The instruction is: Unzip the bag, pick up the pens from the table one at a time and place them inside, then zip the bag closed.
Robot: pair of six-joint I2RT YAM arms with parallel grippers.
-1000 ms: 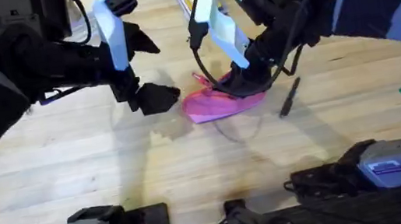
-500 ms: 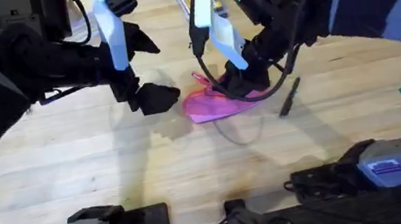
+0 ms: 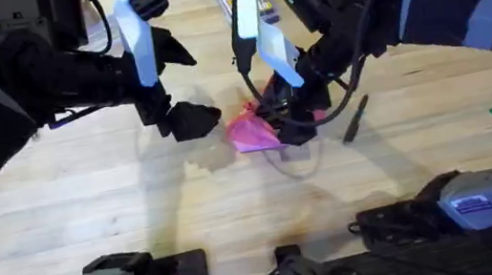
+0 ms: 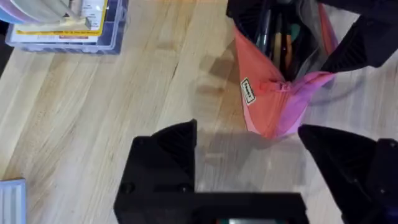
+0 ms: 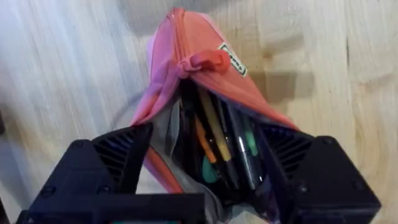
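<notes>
Pale plank table [image 3: 142, 220]; pink bag [image 3: 250, 132] lies mid-table, unzipped, right jaws [image 5: 202, 180] spread wide inside its mouth. Left jaws [image 4: 249, 162] gape empty beside it. Black pen [image 3: 355, 119] right of it.

Overhead camera high above the counter [image 3: 95, 226] looking down and forward, 2 wrist cameras close over the bag [image 4: 273, 106], shared by all 3

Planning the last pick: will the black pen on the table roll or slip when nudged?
The pen looks slim and round, lying flat on the smooth table, so it will probably roll sideways if pushed. It likely weighs little and stays stiff when lifted.
</notes>
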